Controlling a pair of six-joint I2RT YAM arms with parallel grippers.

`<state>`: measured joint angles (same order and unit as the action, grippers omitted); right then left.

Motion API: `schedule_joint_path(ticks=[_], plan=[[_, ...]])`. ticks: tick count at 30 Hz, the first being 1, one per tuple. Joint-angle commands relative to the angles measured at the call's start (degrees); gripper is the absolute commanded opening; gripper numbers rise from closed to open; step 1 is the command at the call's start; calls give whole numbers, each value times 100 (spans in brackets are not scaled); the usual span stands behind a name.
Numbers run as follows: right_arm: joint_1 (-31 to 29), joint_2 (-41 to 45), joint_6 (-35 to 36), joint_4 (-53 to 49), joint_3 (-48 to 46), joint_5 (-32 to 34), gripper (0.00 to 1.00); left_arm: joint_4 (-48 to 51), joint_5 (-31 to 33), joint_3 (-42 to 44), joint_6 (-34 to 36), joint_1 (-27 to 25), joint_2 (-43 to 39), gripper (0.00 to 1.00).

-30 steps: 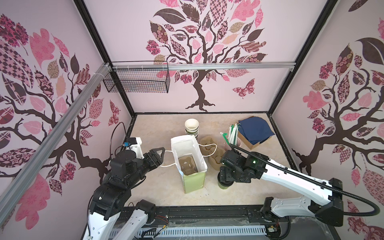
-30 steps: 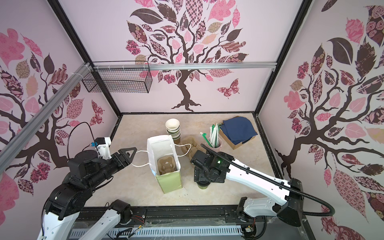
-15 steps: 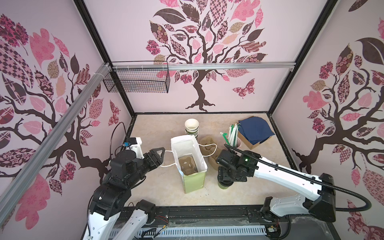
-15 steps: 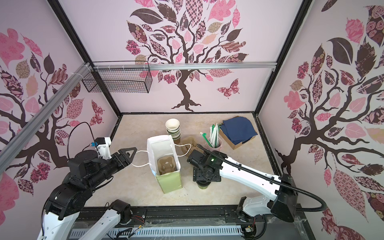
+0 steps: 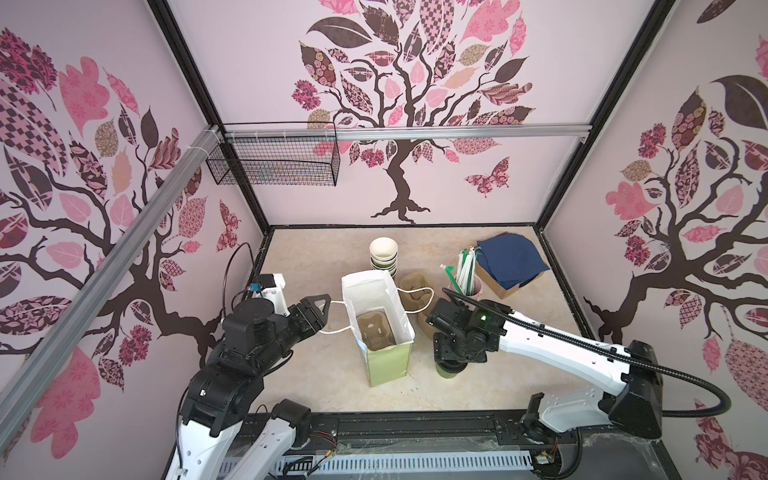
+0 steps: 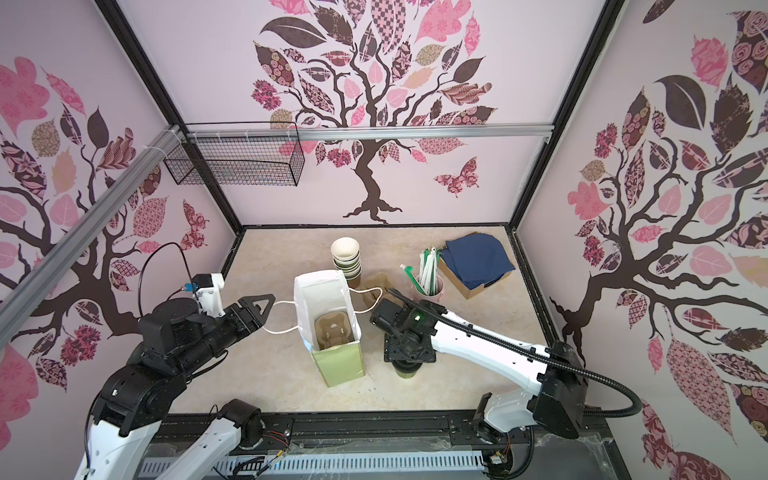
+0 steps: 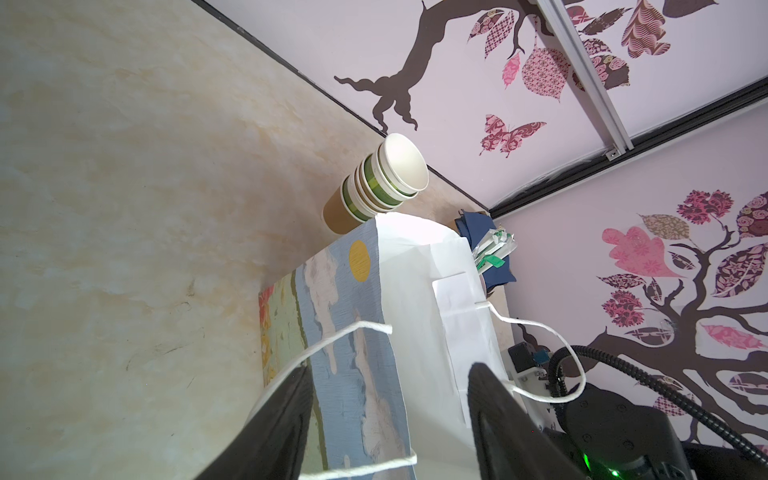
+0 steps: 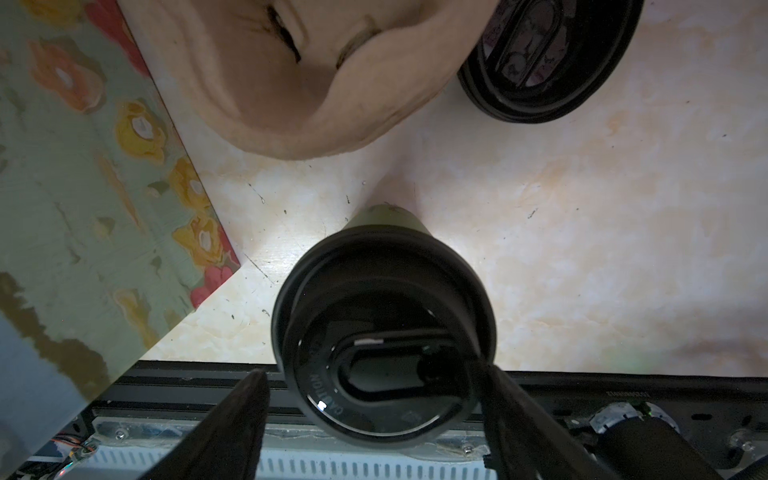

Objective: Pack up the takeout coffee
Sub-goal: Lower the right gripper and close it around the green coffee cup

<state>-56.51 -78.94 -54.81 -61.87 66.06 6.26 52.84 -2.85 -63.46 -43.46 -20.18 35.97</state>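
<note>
Right gripper [image 8: 374, 372] sits directly over the takeout coffee [image 8: 386, 324], jaws either side of the black sip lid. One finger overlaps the rim and the other shows a sliver of gap, so you cannot take the cup as clamped; I cannot tell. In both top views the cup [image 5: 449, 372] stands upright on the table [image 5: 316, 257], right of centre in the lower half, just right of the paper bag [image 5: 386, 361] and apart from it. Compared with a second ago, your right arm has drawn its elbow and wrist slightly toward frame left, while the cup has not shifted. Left gripper [image 5: 320, 311] is unchanged: jaws apart, grasping nothing, tips at the bag's white string handle [image 5: 336, 330]. The bag still stands open with the cardboard carrier [image 5: 374, 332] inside.
</note>
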Motion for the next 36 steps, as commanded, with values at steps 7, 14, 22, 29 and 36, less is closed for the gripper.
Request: schedule_joint_path(ticks=[7, 14, 22, 29, 36], plan=[[61, -162, 78, -81, 40, -53, 79, -20, 22, -43, 75, -12, 15, 63], [79, -249, 111, -119, 27, -56, 79, -37, 30, -43, 92, -12, 24, 63], [96, -318, 146, -134, 12, -56, 79, -51, 13, -51, 88, -12, 51, 63], [105, -320, 133, -141, -52, -52, 78, -44, 4, -47, 91, -12, 60, 63], [123, -339, 138, -150, -94, -29, 78, -45, 61, -50, 88, -12, 40, 63]])
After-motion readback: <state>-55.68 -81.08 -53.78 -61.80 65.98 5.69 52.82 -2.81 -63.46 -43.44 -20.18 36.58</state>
